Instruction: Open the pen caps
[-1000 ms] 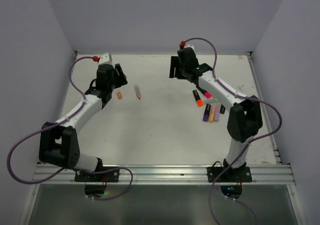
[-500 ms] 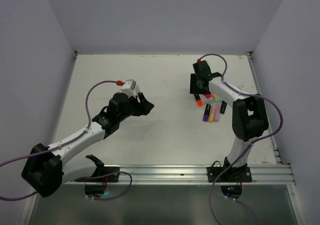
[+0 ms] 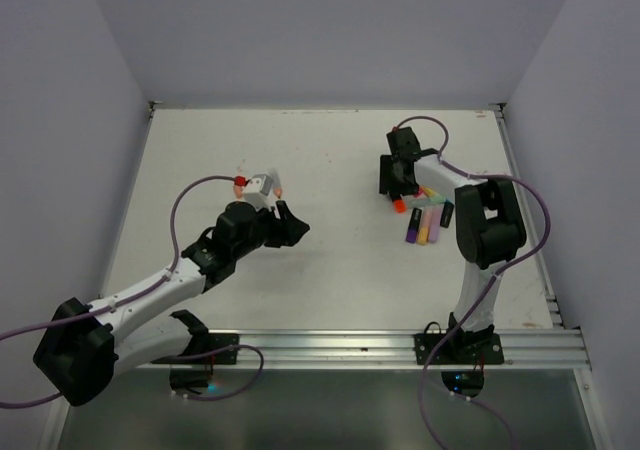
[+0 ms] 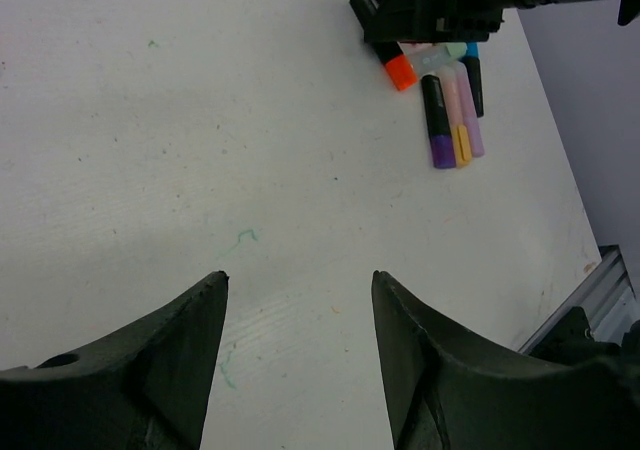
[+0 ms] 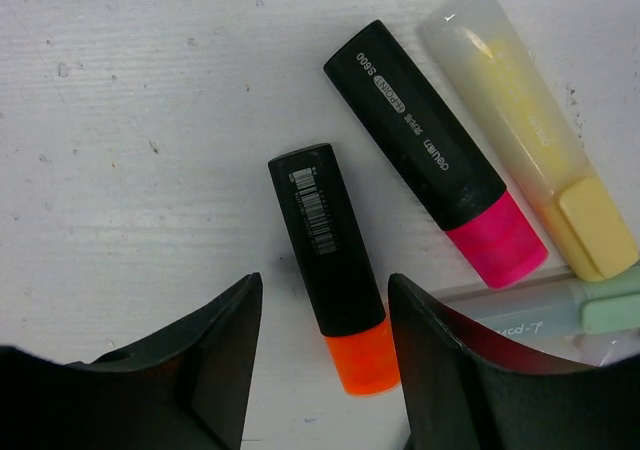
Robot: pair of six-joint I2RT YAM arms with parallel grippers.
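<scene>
Starting at the near side, the left tool point(image 4: 297, 288) hangs over bare counter point(image 4: 150, 120) with its jaws parted about halfway and nothing between them. It is well apart from the pens.

Farther out, a small cluster of highlighters lies side by side, the purple cap point(image 4: 441, 151) nearest among them. Beyond these, the right tool point(image 5: 322, 290) is low over a highlighter with a black body point(image 5: 325, 240). Its jaws are open and straddle the pen without gripping it. The orange cap point(image 5: 362, 358) sits between the two fingers, closer to one than to the other. Just beside this pen lies another black one with a pink cap point(image 5: 497, 242), and past that a pale one with a yellow cap point(image 5: 597, 232).

The likeliest trouble is where the jaws land. If they close across the seam of cap and body, both parts get clamped together and the cap will not pull free. Because the pen is off-centre in the gap, one finger would probably meet it first and push or roll it across the smooth counter. The pink-capped neighbour is close enough to be knocked or caught as well. A cap also needs its body held, and the left tool is far off, so lifting now would likely raise the whole pen, capped.
</scene>
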